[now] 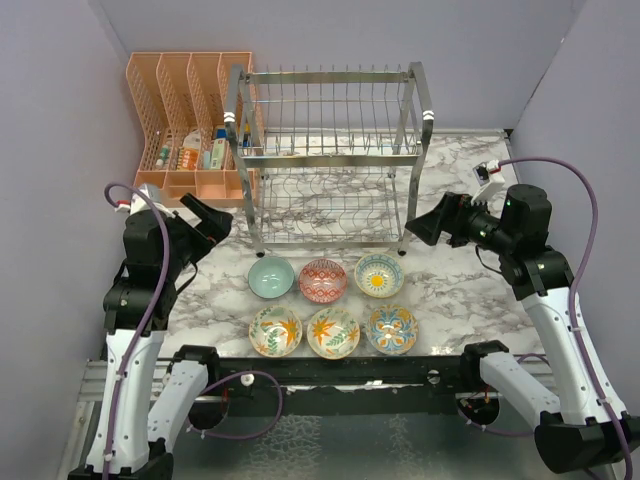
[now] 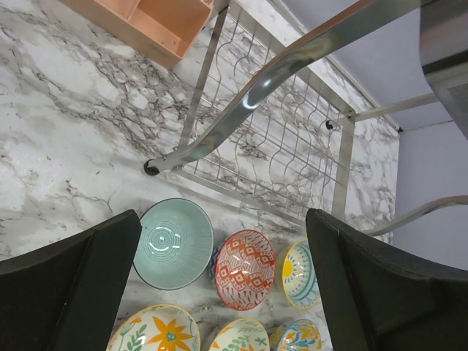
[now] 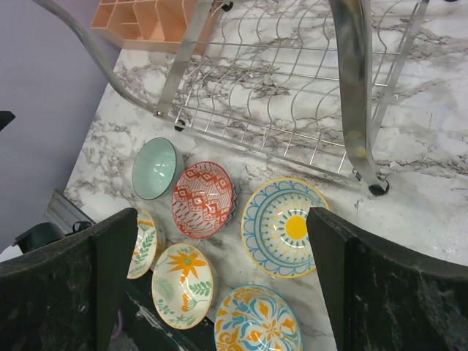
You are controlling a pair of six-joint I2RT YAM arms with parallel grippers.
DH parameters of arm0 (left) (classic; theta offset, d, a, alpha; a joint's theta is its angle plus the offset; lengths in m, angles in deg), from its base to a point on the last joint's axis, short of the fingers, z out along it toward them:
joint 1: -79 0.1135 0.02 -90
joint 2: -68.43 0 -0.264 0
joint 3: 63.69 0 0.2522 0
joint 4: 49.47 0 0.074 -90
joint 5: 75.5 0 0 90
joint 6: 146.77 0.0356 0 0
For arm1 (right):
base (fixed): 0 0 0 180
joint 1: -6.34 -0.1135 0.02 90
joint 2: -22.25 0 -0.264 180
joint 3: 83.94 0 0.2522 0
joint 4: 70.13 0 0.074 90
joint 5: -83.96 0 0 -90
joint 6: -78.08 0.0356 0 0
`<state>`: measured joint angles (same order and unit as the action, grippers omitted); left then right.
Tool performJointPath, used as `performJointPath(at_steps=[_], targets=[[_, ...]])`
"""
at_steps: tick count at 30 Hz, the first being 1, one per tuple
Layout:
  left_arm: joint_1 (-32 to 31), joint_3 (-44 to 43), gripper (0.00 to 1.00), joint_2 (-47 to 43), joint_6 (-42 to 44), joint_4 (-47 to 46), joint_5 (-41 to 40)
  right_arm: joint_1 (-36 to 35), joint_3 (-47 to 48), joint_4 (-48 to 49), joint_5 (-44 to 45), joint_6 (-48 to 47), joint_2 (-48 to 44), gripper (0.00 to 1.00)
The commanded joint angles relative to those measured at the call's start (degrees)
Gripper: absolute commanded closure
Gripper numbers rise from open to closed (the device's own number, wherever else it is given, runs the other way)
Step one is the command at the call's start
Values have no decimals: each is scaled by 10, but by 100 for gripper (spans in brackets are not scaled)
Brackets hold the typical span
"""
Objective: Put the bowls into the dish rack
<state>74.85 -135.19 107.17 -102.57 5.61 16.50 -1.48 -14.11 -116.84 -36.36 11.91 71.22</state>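
Note:
Six bowls sit in two rows on the marble table in front of the chrome dish rack (image 1: 325, 150): pale teal (image 1: 271, 277), red-patterned (image 1: 323, 281), sun design (image 1: 379, 275), and floral ones (image 1: 275, 331), (image 1: 333, 332), (image 1: 391, 329). The rack holds no bowls. My left gripper (image 1: 212, 222) is open and empty, raised left of the rack; its view shows the teal bowl (image 2: 174, 243) and red bowl (image 2: 245, 269) below. My right gripper (image 1: 428, 226) is open and empty, raised right of the rack, above the sun bowl (image 3: 285, 227) and red bowl (image 3: 203, 200).
A peach plastic organizer (image 1: 190, 125) with small bottles stands at the back left, touching the rack's left side. Purple walls close in on the left, back and right. The arm bases and a black bar run along the near table edge, just below the front bowl row.

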Motion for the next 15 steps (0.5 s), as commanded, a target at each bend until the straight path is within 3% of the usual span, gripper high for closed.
performJointPath(at_steps=[1, 15], targets=[[-1, 1, 1, 4, -2, -5, 0, -2, 13, 5, 5, -6, -2, 0], [-2, 55, 0, -36, 114, -150, 219, -2, 10, -4, 18, -13, -5, 1]])
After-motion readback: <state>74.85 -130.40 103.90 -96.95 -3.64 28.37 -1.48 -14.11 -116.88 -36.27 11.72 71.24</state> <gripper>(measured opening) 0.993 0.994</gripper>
